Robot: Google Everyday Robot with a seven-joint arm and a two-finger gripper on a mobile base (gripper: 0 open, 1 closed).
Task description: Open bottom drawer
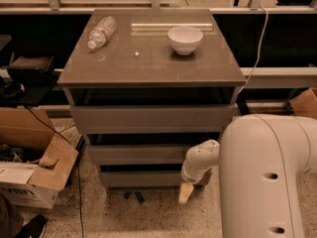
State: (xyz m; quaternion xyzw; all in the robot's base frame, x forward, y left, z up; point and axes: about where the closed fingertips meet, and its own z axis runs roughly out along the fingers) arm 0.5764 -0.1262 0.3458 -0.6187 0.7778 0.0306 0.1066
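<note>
The grey-brown cabinet [148, 68] has three flat, handleless drawer fronts. The bottom drawer [141, 178] is the narrowest one, low near the floor, with a dark gap above its front panel. My gripper [185, 193] hangs at the end of the white arm [267, 177], right in front of the bottom drawer's right end, with a cream-coloured fingertip [184, 194] pointing down near the floor. The arm hides the drawer's right corner.
A clear plastic bottle [101, 31] lies on the cabinet top at the left and a white bowl [184, 38] stands at the right. An open cardboard box [34, 175] is on the floor at the left. A white cable [257, 53] hangs at the right.
</note>
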